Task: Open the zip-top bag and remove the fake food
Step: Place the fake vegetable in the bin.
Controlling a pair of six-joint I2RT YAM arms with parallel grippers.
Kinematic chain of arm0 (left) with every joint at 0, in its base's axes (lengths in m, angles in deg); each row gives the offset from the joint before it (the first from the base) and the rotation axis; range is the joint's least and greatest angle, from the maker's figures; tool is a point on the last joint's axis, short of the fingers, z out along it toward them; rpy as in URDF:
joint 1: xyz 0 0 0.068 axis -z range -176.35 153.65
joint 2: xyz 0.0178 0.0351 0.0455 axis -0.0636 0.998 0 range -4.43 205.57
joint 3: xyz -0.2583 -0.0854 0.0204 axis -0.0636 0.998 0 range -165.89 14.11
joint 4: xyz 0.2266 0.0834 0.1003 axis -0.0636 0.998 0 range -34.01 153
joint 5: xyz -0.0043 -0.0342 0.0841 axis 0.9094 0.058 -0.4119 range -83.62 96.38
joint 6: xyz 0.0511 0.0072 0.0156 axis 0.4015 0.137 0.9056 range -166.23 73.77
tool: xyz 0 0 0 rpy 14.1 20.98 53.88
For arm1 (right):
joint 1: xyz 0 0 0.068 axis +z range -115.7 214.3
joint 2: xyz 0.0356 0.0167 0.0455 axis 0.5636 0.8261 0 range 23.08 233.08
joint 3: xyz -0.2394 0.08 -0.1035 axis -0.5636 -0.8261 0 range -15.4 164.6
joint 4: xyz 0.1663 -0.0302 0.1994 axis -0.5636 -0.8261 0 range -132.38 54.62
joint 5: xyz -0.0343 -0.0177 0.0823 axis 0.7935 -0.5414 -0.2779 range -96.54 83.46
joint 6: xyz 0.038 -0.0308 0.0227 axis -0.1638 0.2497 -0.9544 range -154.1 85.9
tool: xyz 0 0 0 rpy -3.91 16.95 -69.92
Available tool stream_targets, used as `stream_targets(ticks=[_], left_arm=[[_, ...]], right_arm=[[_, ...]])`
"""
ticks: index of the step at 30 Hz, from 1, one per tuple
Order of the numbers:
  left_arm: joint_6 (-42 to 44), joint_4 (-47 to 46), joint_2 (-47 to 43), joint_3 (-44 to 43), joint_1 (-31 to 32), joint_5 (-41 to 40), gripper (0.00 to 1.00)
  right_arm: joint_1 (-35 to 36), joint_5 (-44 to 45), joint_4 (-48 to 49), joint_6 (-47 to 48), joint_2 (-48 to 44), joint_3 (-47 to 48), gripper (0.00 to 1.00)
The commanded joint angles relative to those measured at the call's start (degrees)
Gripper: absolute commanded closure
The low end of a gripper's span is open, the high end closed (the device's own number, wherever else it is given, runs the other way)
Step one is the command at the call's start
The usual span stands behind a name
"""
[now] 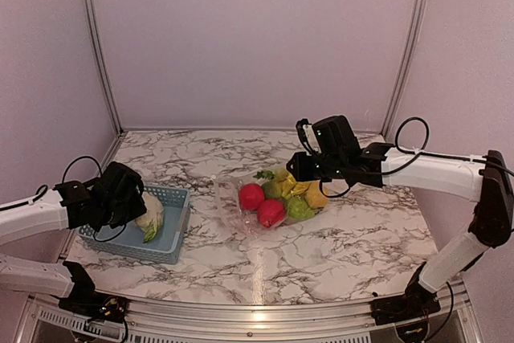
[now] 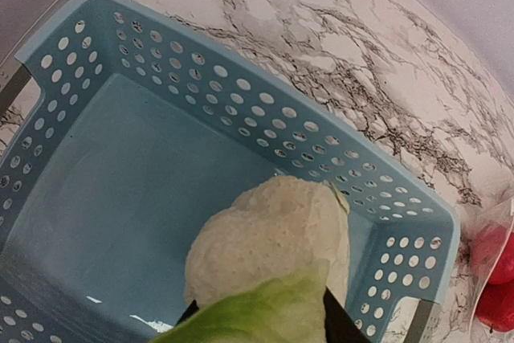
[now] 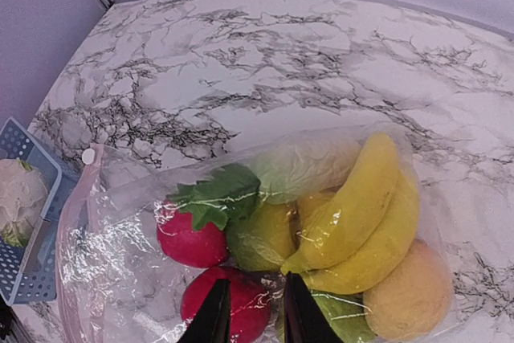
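The clear zip-top bag [image 1: 229, 198] [image 3: 112, 263] lies mid-table, its pink-edged mouth to the left. Inside are fake food pieces: two red apples [image 1: 251, 196] [image 3: 189, 242], yellow bananas [image 3: 361, 198], a green pear [image 3: 261, 238] and an orange fruit [image 3: 409, 295]. My right gripper [image 1: 295, 168] [image 3: 255, 299] hangs above the bag's right side, its jaws narrowly apart near the bananas. My left gripper [image 1: 132, 198] [image 2: 261, 315] is partly open at a pale cabbage [image 1: 149, 214] [image 2: 273, 238], low inside the blue basket [image 1: 173, 238] [image 2: 120, 158].
The lattice basket stands at the table's left edge, near the metal frame rail [image 1: 100, 62]. Purple walls close in the back and sides. Marble tabletop [image 1: 337, 247] stretches in front of the bag. The basket's corner [image 3: 32, 279] shows at the left of the right wrist view.
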Motion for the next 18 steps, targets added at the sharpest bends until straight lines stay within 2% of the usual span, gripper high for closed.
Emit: stream_targets(ticks=[1,4,7,11,14,18], left_arm=[[-0.2,-7.64,2.03,1.0,-0.64,3.68,0.6],[0.65,-7.99,2.69,0.99,-0.9,3.64,0.48],[0.9,-6.73,2.9,0.4,-0.91,2.57,0.29],[2.52,-5.41,1.65,-1.1,-0.91,1.77,0.12],[4.38,-4.32,0.39,-3.09,-0.91,1.36,0.05],[7.81,-3.6,-1.01,-6.48,-0.85,1.88,0.04]], right_arm=[[0.66,-0.54,-1.32,1.02,-1.74,2.19,0.78],[0.7,-0.16,-1.47,1.16,-2.33,1.96,0.78],[0.7,0.66,-1.84,1.42,-2.81,1.86,0.76],[0.55,1.53,-1.9,1.52,-3.39,1.8,0.72],[0.63,1.88,-2.46,2.06,-3.32,2.18,0.7],[0.61,3.3,-2.95,2.14,-3.86,2.36,0.68]])
